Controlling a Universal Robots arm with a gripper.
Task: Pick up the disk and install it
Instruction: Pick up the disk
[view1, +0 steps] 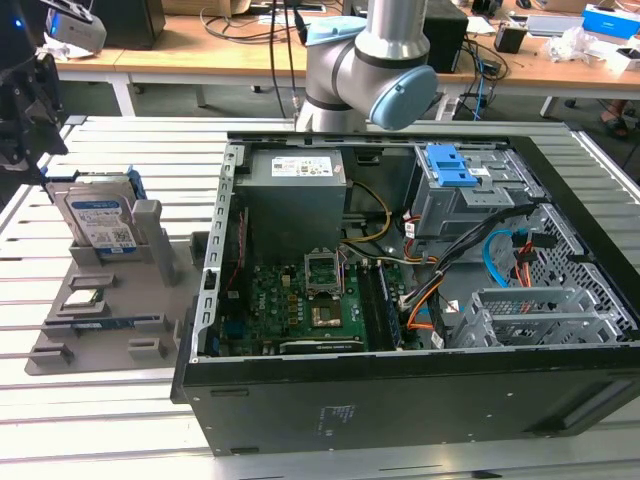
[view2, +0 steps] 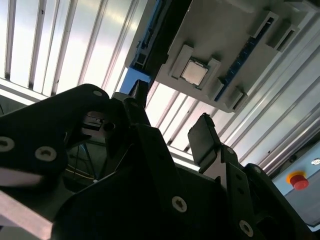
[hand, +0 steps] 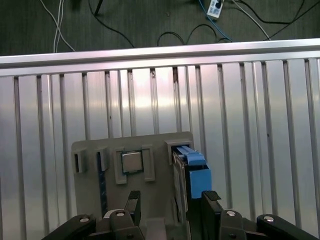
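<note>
In the grey holder (view1: 110, 300), the silver, blue-framed disk (view1: 100, 215) stands upright, seemingly untouched, below the spread gripper (hand: 171, 196)

disk (view1: 98, 215): silver, white-and-blue label, bright blue frame.
holder (view1: 140, 292): plain grey, under the disk.
chip (view1: 82, 298): silver square, on the holder.
desk (view1: 100, 410): pale silver, striped with dark grooves, beneath the holder.
hand (hand: 171, 200): black with silver screws, above the holder.
computer case (view1: 400, 410): black shell, at the exterior view's right of the holder.
board (view1: 290, 300): green, inside the case.
latch (view1: 450, 165): blue, inside the case.
arm (view1: 400, 100): grey, light blue caps.
</note>
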